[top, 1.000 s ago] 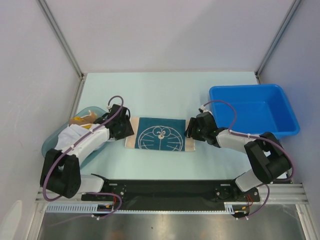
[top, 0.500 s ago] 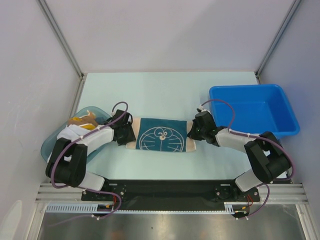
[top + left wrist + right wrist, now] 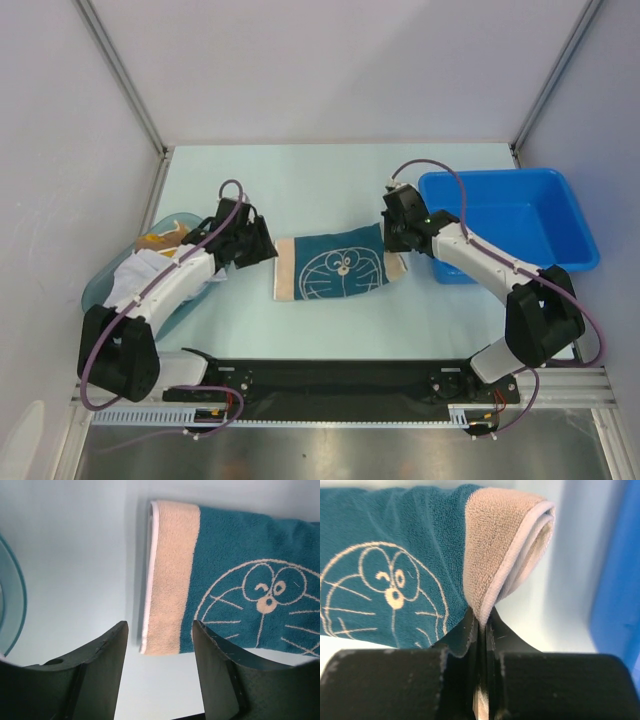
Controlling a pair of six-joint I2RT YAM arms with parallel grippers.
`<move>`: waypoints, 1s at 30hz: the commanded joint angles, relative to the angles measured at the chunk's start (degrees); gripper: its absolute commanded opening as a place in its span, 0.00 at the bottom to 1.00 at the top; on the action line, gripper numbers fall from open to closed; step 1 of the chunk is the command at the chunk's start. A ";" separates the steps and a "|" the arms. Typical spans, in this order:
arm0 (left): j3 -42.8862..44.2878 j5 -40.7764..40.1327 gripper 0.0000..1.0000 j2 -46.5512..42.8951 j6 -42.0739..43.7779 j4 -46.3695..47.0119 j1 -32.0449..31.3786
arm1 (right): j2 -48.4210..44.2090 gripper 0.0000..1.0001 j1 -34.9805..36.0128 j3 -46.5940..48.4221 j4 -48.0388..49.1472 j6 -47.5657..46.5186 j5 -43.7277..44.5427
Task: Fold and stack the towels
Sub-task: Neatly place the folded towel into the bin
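Raised towel (image 3: 335,270) end — pinched corner hidden.

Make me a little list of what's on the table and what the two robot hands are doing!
teal-blue towel: folded, cartoon cat face, beige ends, in the middle of the table
right gripper: shut, pinching the towel's right beige end, which looks lifted
left gripper: open, over the towel's left beige end, seemingly not touching it
blue bin: on the right, beside the right arm
teal tub: on the left, holding other towels, white and orange
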 commanded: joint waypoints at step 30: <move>3.95 -1.09 0.63 -1.64 4.90 -3.71 0.22 | -0.33 0.00 -34.86 23.76 -19.19 -17.15 -1.32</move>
